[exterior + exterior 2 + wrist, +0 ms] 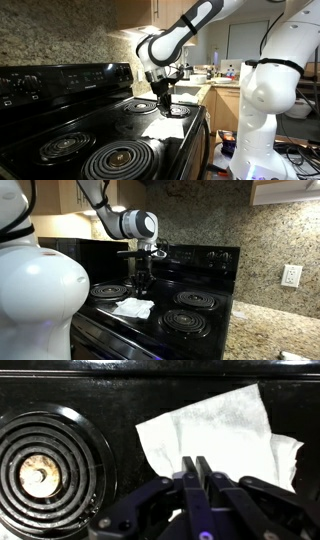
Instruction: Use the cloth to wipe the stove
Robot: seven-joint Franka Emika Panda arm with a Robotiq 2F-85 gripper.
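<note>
White cloth beside coil burner; closed gripper clear only in wrist view.

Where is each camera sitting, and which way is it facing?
Exterior view: low beside the stove, looking along it toward the arm; white base at right.
Exterior view: behind the white base, facing the stone wall across the stove.
Wrist view: looks straight down on the cloth and a burner; end effector at bottom.
All three share the cloth and end effector.
</note>
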